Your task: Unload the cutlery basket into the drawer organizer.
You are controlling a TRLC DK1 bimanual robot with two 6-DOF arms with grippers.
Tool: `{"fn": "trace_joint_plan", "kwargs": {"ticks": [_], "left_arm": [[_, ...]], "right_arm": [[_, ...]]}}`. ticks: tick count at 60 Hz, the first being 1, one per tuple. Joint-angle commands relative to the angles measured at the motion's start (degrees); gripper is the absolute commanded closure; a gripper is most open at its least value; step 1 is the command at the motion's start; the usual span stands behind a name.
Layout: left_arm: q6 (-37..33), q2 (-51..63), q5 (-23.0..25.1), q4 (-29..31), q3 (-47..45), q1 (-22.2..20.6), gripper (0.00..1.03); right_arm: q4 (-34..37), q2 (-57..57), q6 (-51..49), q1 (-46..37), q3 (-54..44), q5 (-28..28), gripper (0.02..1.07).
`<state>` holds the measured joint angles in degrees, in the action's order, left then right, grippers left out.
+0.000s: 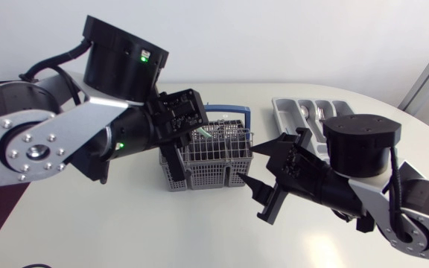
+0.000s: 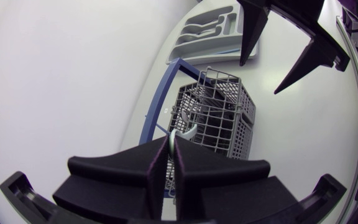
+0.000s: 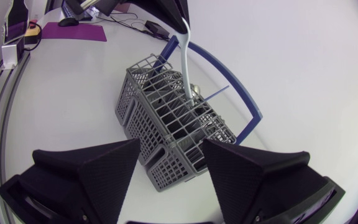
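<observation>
The grey wire cutlery basket (image 1: 208, 162) with a blue handle (image 1: 229, 112) stands mid-table and holds several pieces of cutlery. My left gripper (image 1: 199, 138) hangs over its left part, shut on the pale handle of a utensil (image 2: 178, 133) whose lower end is still down in the basket (image 2: 215, 118). From the right wrist that pale handle (image 3: 184, 59) rises straight up out of the basket (image 3: 169, 134). My right gripper (image 1: 264, 181) stands open just right of the basket, nothing between its fingers (image 3: 86, 177). The grey drawer organizer (image 1: 289, 112) lies at the back right.
The organizer (image 2: 209, 31) has some cutlery in its compartments. My right arm's body covers part of its near end. The white table is bare in front of the basket and to its left under my left arm.
</observation>
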<state>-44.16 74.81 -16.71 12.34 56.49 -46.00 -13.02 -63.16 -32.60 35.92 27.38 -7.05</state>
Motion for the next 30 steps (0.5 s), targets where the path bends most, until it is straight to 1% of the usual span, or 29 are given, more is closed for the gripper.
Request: {"fn": "trace_joint_plan", "kwargs": {"ticks": [1, 6, 13, 30], "left_arm": [[2.41, 0.52, -1.48, -1.18, -2.88, -2.08, 0.93], [3.29, 0.60, -2.89, -1.53, -3.32, -2.69, 0.93], [4.00, 0.78, -3.42, -2.06, -3.75, -2.78, 0.93], [5.75, 0.34, -5.44, -2.49, -4.02, -3.84, 0.93]], "right_arm": [[-1.93, -1.80, 2.19, 0.29, 2.07, 0.46, 0.57], [-3.42, -3.64, 2.37, 0.29, 2.51, 0.37, 0.72], [-4.74, -6.37, 2.89, 0.29, 3.74, -0.51, 1.00], [-7.73, -11.73, 4.21, -0.06, 5.93, -1.83, 1.01]]}}
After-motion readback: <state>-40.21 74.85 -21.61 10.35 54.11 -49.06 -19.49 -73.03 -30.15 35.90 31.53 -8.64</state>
